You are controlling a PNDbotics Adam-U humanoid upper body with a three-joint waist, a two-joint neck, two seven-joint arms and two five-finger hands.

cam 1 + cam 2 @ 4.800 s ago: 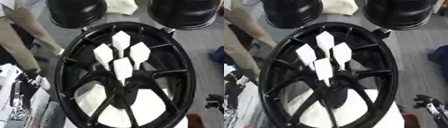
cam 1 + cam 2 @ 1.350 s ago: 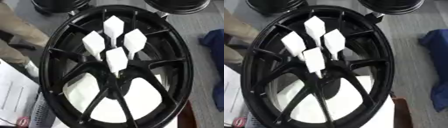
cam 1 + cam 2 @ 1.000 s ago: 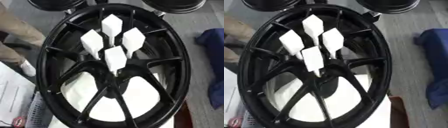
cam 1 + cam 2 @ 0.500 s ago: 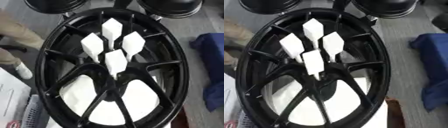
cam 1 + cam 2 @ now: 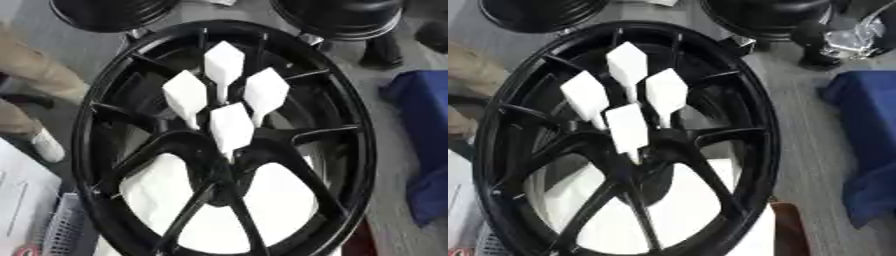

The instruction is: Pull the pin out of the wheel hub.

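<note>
A large black spoked wheel hub [image 5: 350, 150] lies flat and fills most of both eye views, resting on something white that shows between its spokes. Several white pins with cube-shaped heads stand upright around its centre: a near one [image 5: 231, 128], a left one [image 5: 185, 95], a far one [image 5: 223, 63] and a right one [image 5: 265, 91]. Their thin stems run down toward the hub's centre [image 5: 220, 175]. My right hand shows at the upper right of the right eye view.
Two more black wheels lie beyond the hub, at far left [image 5: 114, 12] and far right [image 5: 346, 17]. A blue cloth [image 5: 868, 145] lies on the grey floor at right. A person's trouser leg and shoe [image 5: 44, 145] stand at left. White papers sit at lower left.
The whole picture has shifted and tilted, so the camera has moved. The pins stand in the same arrangement on the hub as before.
</note>
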